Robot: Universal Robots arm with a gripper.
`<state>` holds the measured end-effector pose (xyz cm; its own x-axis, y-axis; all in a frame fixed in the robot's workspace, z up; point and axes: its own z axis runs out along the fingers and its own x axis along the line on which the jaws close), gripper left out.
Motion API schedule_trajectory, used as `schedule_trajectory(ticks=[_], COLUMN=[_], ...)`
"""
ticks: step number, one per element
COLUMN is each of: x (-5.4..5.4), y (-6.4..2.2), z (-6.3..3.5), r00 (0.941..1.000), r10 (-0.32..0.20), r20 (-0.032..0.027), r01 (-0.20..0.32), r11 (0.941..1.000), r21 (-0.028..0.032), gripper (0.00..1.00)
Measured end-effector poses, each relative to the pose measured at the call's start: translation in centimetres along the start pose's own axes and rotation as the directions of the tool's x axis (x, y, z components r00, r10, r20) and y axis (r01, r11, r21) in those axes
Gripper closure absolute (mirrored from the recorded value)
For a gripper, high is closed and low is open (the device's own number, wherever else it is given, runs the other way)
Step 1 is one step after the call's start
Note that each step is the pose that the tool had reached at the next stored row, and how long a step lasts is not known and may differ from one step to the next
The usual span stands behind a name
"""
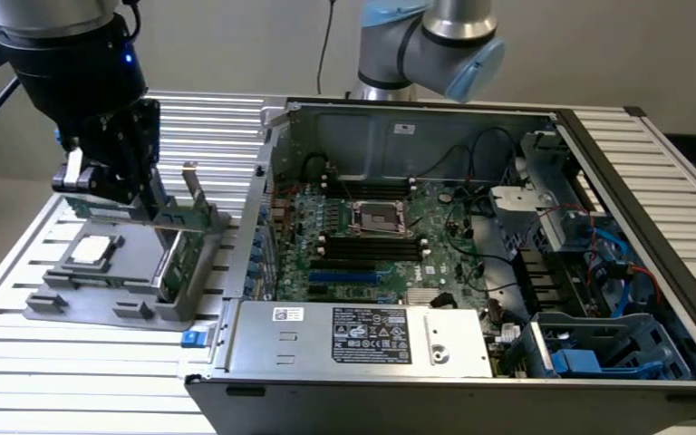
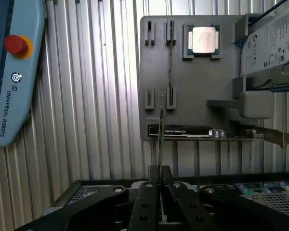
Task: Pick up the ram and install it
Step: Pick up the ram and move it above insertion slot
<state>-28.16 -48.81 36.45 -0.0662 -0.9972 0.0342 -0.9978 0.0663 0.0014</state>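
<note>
Robotics lab: slatted bench (image 1: 82, 381), open PC case (image 1: 361, 136).

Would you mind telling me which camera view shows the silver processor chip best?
The wrist view: the processor is seen face-on and unobstructed, seated in the grey holder. The exterior view shows the same processor at a slant, its top foreshortened, on the holder at that view's left.

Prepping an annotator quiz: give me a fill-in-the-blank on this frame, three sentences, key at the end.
1. The gripper is shut on the thin green ____, over the fixture.
2. The fixture that holds the silver processor is ____ in colour.
3. The round button on the teach pendant is ____.
Missing words: ram; gray; red.
</note>
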Motion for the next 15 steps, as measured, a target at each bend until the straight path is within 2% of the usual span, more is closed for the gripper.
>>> schedule_trajectory(ticks=[9, 15], x=[-0.6, -1.0], y=[-4.03, -6.72], z=[-2.22, -3.12], r00=[1.0000, 1.0000], r10=[0.000, 0.000], r20=[0.0000, -0.0001], r01=[0.000, 0.000], r11=[1.0000, 1.0000], r21=[0.0000, 0.0000], gripper=[0.86, 0.86])
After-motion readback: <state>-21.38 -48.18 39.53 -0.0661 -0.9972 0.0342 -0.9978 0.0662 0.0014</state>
